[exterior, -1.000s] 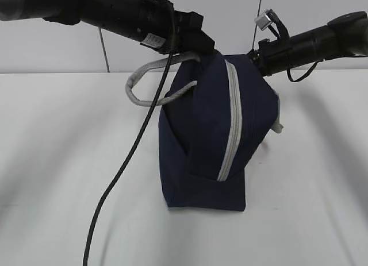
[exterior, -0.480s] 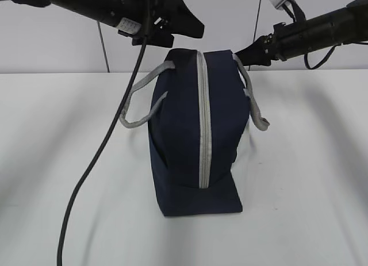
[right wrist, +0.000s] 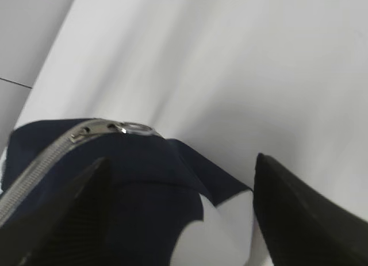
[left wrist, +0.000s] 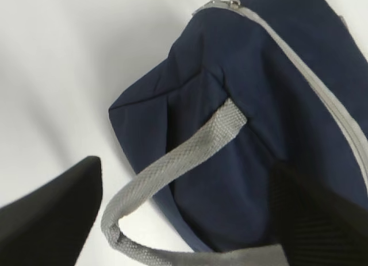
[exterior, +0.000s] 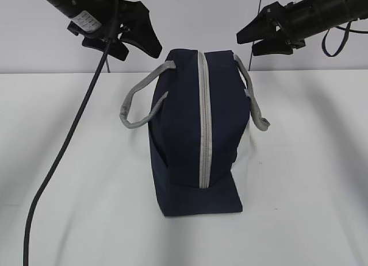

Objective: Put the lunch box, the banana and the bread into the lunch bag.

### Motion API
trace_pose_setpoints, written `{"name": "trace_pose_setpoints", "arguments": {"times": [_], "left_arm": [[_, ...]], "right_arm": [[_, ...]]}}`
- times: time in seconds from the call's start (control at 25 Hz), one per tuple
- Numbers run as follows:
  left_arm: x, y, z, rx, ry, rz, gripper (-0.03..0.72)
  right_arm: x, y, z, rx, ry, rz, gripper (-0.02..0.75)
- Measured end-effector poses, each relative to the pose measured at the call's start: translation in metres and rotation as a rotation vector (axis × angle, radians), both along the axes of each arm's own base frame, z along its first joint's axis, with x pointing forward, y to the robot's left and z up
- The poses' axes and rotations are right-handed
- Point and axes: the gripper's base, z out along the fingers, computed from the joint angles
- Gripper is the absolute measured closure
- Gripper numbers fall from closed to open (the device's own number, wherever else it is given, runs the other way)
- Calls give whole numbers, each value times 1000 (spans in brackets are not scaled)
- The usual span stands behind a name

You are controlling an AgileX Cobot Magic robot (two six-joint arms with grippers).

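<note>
Above the upright lunch bag (exterior: 195,134), both hands, left (exterior: 141,43) and right (exterior: 253,39), have lifted clear, open and empty.

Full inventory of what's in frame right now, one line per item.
lunch bag: 1, navy blue, upright mid-table, zipper shut.
zipper: 1, grey, runs over the bag's top and down its near end.
ring pull: 1, metal, at the zipper's end.
strap handles: 2, grey, one drooping on each side.
table: 1, white.
cable: 1, black, hanging at left.
left pincer: 1, black, open, above-left of the bag.
right pincer: 1, black, open, above-right.
</note>
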Motion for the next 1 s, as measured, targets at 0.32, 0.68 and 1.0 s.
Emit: {"name": "trace_pose_setpoints", "arguments": {"times": [0.32, 0.68, 1.0], "left_arm": [[-15, 14, 12, 104, 64, 75, 128], [-27, 24, 21, 159, 129, 141, 237], [-53, 36, 65, 144, 29, 186, 272]], "right_arm": [[-23, 1, 31, -209, 226, -179, 158], [-74, 12, 75, -353, 280, -292, 158], [-139, 11, 86, -485, 314, -304, 158]]}}
